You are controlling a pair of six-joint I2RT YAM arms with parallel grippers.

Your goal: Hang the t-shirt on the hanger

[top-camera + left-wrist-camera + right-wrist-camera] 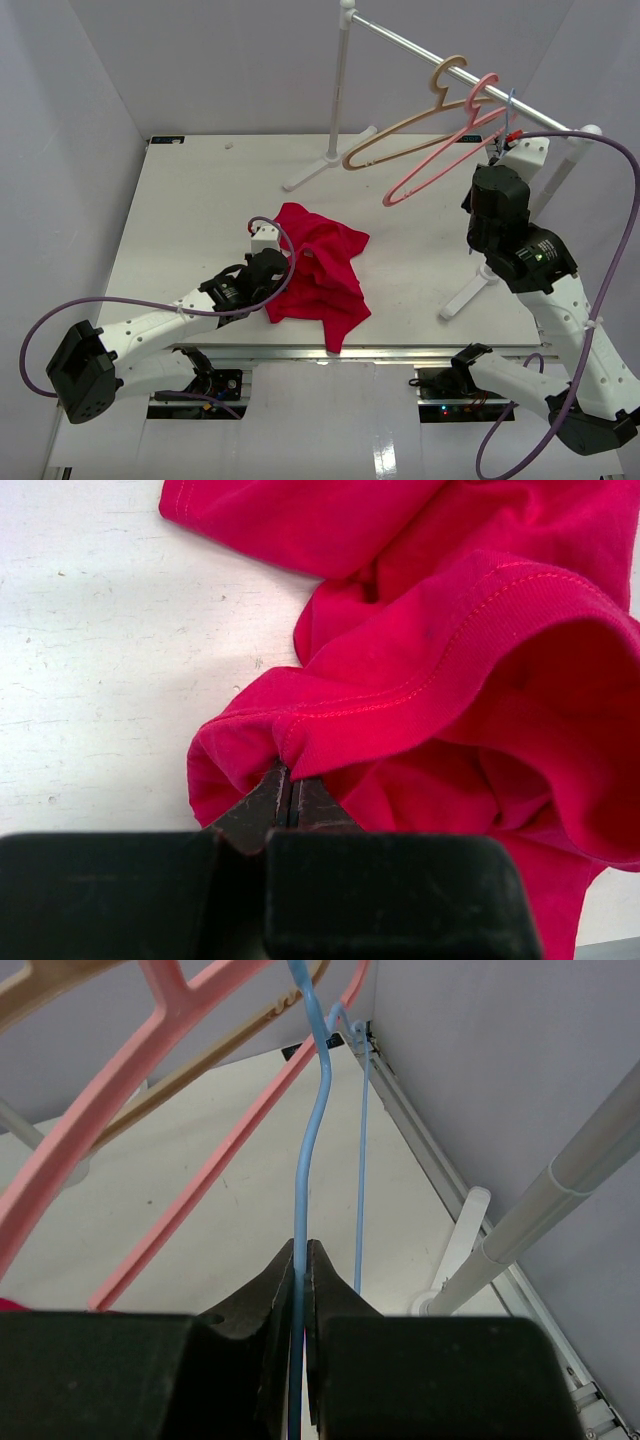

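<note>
The crimson t-shirt point(322, 272) lies crumpled on the white table, near the front middle. My left gripper point(272, 262) is at its left edge, shut on a fold of the hem point(290, 750). The thin light-blue hanger point(312, 1140) hangs on the rail at the right end; in the top view only its hook point(510, 108) shows. My right gripper point(301, 1255) is raised by the rail point(440, 55) and shut on the hanger's wire point(498, 150).
A tan hanger point(400, 128) and a pink hanger point(440, 160) hang on the same rail just left of the blue one. The rack's white feet point(330, 160) and right leg point(470, 290) stand on the table. Grey walls enclose the table.
</note>
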